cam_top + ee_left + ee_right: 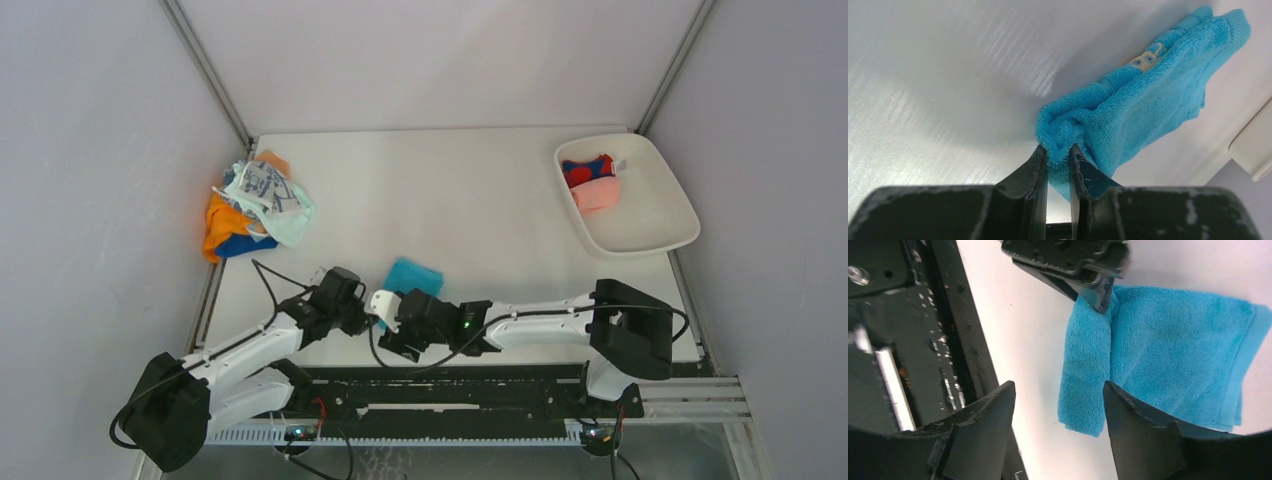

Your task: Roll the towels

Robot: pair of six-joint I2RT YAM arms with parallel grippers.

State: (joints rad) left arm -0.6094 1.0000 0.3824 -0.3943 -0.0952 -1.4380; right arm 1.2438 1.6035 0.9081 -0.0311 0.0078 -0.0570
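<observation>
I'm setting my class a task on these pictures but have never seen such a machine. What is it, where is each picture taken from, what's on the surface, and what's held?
These are two robot arms bolted at the near edge of a white table. The wide picture comes from a camera above and behind them; the other two come from a camera on each wrist. The left end effector pinches a fold of a bright blue terry towel. The right end effector hangs open over that towel, gripping nothing. Far left lies a loose pile of mixed-colour cloth towels. Far right, a white plastic tray holds a red-and-blue towel and a pink towel, both bundled up.
</observation>
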